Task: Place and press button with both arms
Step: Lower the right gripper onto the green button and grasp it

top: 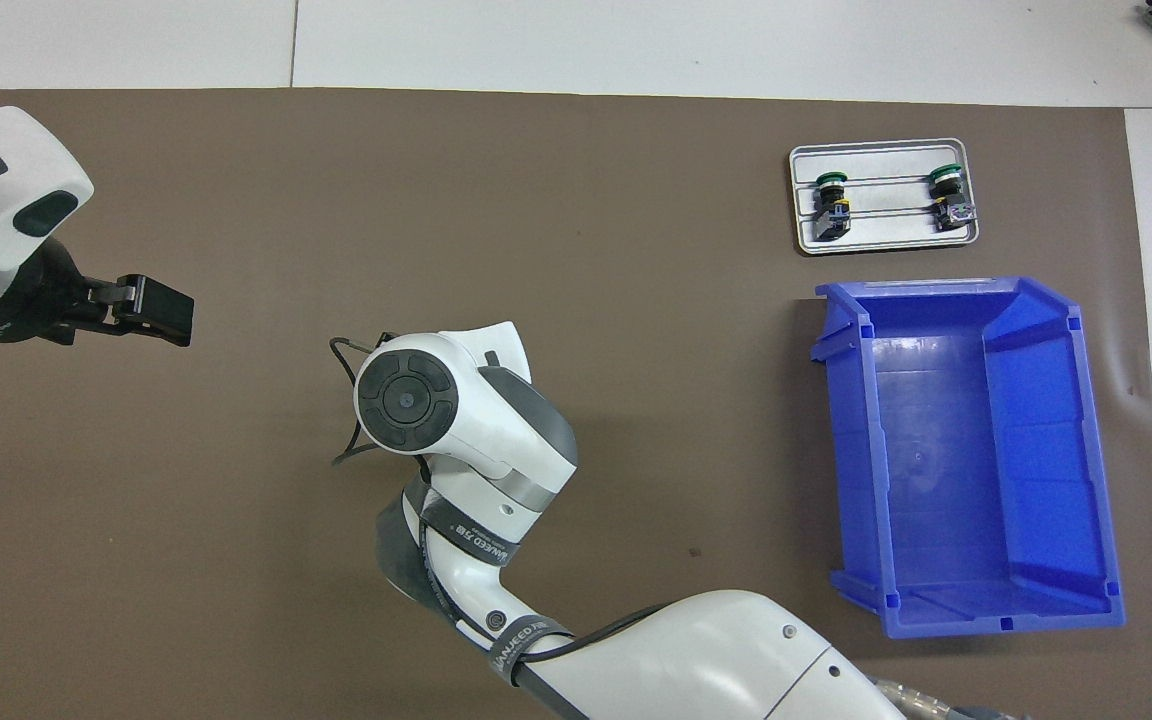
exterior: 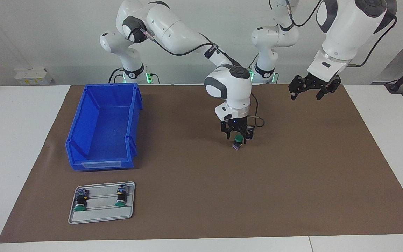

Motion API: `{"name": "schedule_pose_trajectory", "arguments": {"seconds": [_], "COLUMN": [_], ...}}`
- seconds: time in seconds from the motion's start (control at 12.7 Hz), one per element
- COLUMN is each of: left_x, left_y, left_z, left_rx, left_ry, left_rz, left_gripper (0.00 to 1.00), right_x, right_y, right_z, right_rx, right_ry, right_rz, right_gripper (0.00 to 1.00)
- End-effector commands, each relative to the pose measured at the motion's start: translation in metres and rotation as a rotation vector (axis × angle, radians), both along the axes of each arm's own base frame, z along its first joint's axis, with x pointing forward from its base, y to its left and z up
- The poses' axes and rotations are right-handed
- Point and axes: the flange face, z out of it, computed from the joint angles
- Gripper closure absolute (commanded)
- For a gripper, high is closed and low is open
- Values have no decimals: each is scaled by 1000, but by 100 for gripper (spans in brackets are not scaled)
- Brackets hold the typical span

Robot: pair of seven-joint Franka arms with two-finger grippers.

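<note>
My right gripper (exterior: 238, 135) hangs over the middle of the brown mat, fingers pointing down, still open around a green-capped button (exterior: 237, 142). The button's base sits at or just above the mat; I cannot tell whether it touches. In the overhead view the right arm's wrist (top: 406, 395) hides this button. My left gripper (exterior: 310, 91) is open and empty, raised over the mat toward the left arm's end; it also shows in the overhead view (top: 151, 310). Two more green-capped buttons (exterior: 80, 202) (exterior: 120, 197) lie on a grey tray (exterior: 100, 216).
A blue bin (exterior: 82, 122), open and empty, stands toward the right arm's end of the mat, nearer to the robots than the tray. In the overhead view the bin (top: 1046, 330) lies below the tray (top: 886, 242). White table surrounds the mat (exterior: 292, 182).
</note>
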Motion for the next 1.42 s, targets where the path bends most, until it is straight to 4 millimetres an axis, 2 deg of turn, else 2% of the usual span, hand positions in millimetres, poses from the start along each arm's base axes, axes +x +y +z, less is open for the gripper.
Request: {"name": "schedule_pose_trajectory", "arguments": {"seconds": [0.0, 0.47, 0.71, 1.02, 1.18, 1.26, 1.34], "left_x": [-10, -10, -10, -10, -10, -10, -10], "left_y": [6, 6, 6, 6, 6, 6, 6], "left_z": [2, 2, 2, 2, 2, 2, 2], "left_rx": [-9, -9, -9, -9, -9, -9, -9], "left_ry": [1, 1, 1, 2, 2, 1, 1], "left_rz": [-8, -8, -8, -7, -7, -8, -8], "left_gripper": [0, 0, 0, 0, 0, 0, 0], "right_x": [1, -8, -5, -4, -6, -6, -4], "right_y": [1, 9, 8, 8, 8, 8, 6], "right_z": [-1, -1, 0, 1, 1, 0, 1], "right_rx": [3, 8, 19, 19, 14, 12, 10], "right_ry": [-14, -10, -18, -25, -22, -20, -19], "right_rz": [-14, -11, -14, -12, -10, -10, -12], "right_gripper": [27, 31, 45, 50, 64, 79, 99]}}
